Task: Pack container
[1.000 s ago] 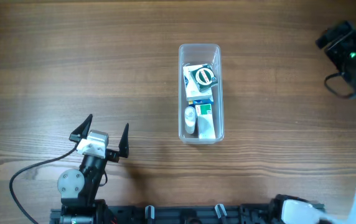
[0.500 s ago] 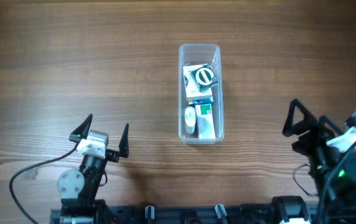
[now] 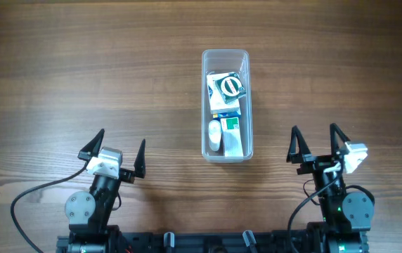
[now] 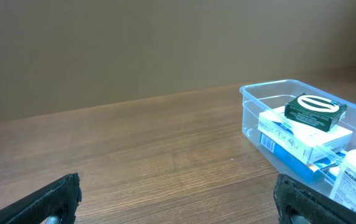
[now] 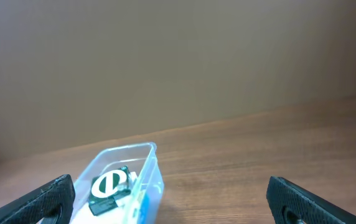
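The clear plastic container (image 3: 225,58) stands upright at the table's middle. It holds a dark green box with a white disc mark (image 3: 229,86), blue and white boxes under it and a small white bottle (image 3: 215,135). It also shows in the left wrist view (image 4: 262,96) and the right wrist view (image 5: 112,155). My left gripper (image 3: 114,148) is open and empty at the front left, apart from the container. My right gripper (image 3: 318,145) is open and empty at the front right, apart from the container.
The brown wooden table top (image 3: 81,70) spreads round the container. The arm bases and a black rail (image 3: 208,242) sit along the front edge. A black cable (image 3: 25,193) loops at the front left.
My right arm has swung from the far right edge down to the front right, fingers open. The left arm and the container have not moved.
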{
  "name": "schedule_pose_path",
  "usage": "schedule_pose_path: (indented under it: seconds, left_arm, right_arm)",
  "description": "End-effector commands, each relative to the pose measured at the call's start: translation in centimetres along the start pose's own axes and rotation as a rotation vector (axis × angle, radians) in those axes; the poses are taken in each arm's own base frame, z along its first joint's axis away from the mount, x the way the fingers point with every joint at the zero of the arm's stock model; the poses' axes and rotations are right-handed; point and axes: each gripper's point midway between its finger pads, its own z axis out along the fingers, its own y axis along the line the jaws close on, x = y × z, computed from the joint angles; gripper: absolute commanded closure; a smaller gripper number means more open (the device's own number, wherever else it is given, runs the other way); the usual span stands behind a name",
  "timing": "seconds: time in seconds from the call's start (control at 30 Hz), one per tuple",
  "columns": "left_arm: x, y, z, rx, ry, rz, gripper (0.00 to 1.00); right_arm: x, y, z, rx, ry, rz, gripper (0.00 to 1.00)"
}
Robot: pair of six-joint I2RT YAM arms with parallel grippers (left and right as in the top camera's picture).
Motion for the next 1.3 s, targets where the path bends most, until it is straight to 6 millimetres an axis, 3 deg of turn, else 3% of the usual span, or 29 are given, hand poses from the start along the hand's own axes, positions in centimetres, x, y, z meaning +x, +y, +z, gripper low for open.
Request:
schedule_pose_path:
  seconds: [0.0,0.07,0.17,0.27,1.27]
  left_arm:
    - [0.2,0.0,0.0,0.002,0.001,0.001,0.00]
    - [0.2,0.0,0.0,0.002,0.001,0.001,0.00]
    - [0.2,0.0,0.0,0.002,0.001,0.001,0.00]
    - [0.2,0.0,0.0,0.002,0.001,0.001,0.00]
    - [0.2,0.0,0.0,0.002,0.001,0.001,0.00]
  right_arm:
    - [0.8,0.5,0.0,-0.039,0.006,-0.071,0.00]
    - [2.3,0.1,0.1,-0.031,0.032,-0.072,0.00]
    - [2.8,0.0,0.1,-0.030,0.055,-0.095,0.00]
    - [2.9,0.3,0.1,-0.049,0.058,-0.169,0.00]
    - [2.9,0.2,0.1,-0.045,0.057,-0.168,0.00]
